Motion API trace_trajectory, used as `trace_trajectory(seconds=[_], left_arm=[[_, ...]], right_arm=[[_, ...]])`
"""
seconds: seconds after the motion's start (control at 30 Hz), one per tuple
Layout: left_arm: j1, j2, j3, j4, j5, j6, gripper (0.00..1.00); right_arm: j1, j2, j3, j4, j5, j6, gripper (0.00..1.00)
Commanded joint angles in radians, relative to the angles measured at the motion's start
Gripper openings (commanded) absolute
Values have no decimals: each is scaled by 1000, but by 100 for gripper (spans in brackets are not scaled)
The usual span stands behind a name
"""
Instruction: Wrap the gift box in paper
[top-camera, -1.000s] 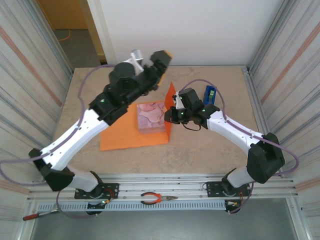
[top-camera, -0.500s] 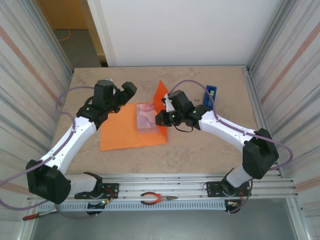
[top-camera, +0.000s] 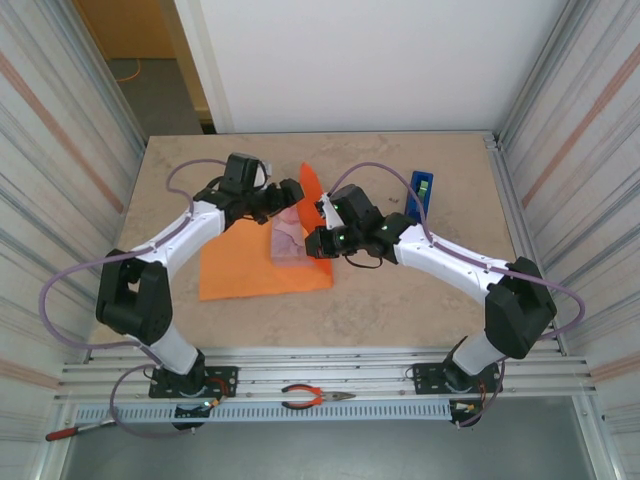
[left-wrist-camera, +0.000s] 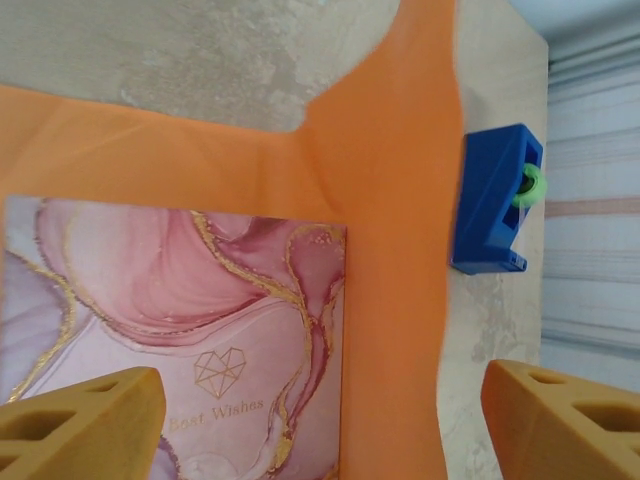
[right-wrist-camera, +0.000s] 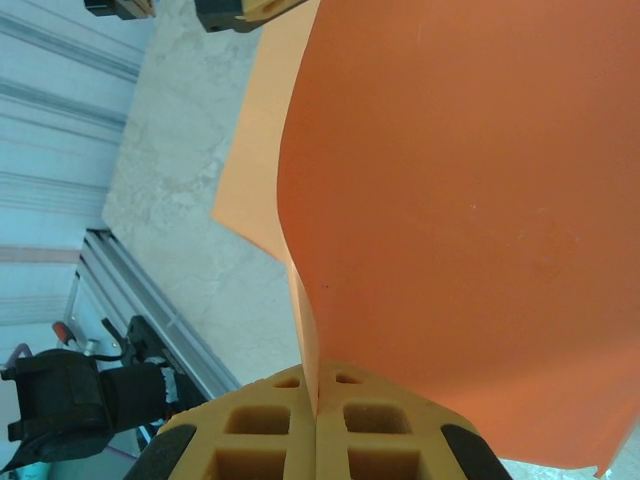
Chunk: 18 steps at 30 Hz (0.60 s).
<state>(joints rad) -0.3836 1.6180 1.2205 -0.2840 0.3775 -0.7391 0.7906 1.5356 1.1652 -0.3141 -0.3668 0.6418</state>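
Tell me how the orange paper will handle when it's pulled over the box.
Probably floppy: the orange paper curves where the right gripper pinches its edge. Likely thin and easy to crease: it folds up beside the gift box.

The paper (top-camera: 248, 270) rises as a flap right of the gift box (top-camera: 287, 240), blocking that side. A blue tape dispenser (top-camera: 420, 193) stands far right. Bare table (top-camera: 400, 300) lies open on the near side.
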Motion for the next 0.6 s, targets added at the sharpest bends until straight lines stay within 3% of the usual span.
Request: trace_trajectory(seconds=[0.0,0.2,0.3,0.37,0.4,0.47,0.57], left_arm=[[-18,8,22,35,53,36,75],[-31,11,-13,85,74,32,48],[-33,15,-29,109,98,36,31],[-32,20,-37,117,113,43,15],[-31,20,-41,114,116,47,4],[-23,16,-51,102,112,59,0],[-5,-13,-95,112,104,68,0]], right_arm=[[10,-5,1,26,-22,-24,0],[14,12,-2,33,-29,-24,0],[14,16,-4,36,-32,-24,0],[13,18,-3,38,-34,-24,0],[12,16,-1,33,-38,-26,11],[3,6,1,22,-35,-30,38],[-43,-33,-19,20,-43,-24,56]])
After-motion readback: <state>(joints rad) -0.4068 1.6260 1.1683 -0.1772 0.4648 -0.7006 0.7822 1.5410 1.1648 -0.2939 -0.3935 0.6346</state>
